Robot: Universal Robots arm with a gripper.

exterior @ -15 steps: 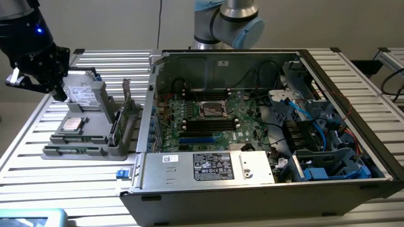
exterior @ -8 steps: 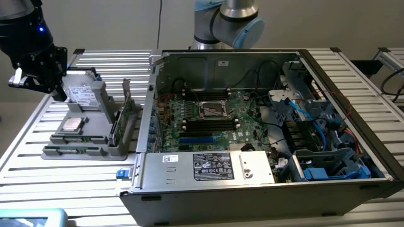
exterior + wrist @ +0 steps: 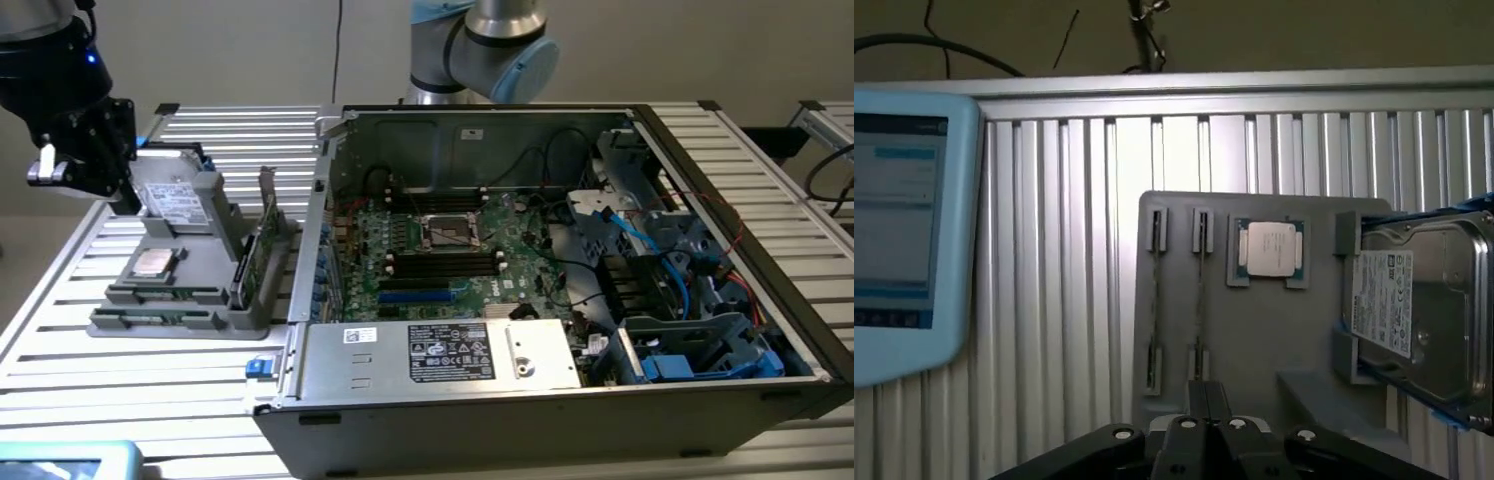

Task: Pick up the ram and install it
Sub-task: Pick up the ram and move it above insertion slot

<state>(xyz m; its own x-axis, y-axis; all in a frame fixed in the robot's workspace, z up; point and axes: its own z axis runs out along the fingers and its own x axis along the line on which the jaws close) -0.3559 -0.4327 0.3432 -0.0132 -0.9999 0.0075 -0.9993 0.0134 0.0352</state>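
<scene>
The computer case (image 3: 441, 420) is laid on its side on the slatted table (image 3: 80, 400) with the side panel removed. This is judged to be so that the motherboard (image 3: 454, 250) faces upward and its black memory slots (image 3: 441, 265) can be reached from above.

Beside the case, toward the exterior view's left, a grey fixture (image 3: 1254, 340) is set on the same table. Each part is given its own seat in it, apparently so that each is presented in a known position:
- The hard drive (image 3: 1419, 310) is cradled at one end.
- The processor (image 3: 1269, 248) is laid flat in a square recess.
- The ram (image 3: 1200, 290) is stood on edge between two pairs of clips, next to the processor. Its thin upper edge is thereby exposed for a pinch from above.

A second, parallel clip row is seen just beside it; whether it is occupied cannot be told. The ram is not yet lifted, and it is well apart from the motherboard.

The gripper (image 3: 1206, 390) is held above the fixture and pointed straight down. In the exterior view it (image 3: 80, 150) is seen at the left, over the fixture's far end. The fingers are pressed together with nothing between them. In the wrist view they are lined up with the ram's long axis, near one of its ends. No contact with the ram is seen.
</scene>
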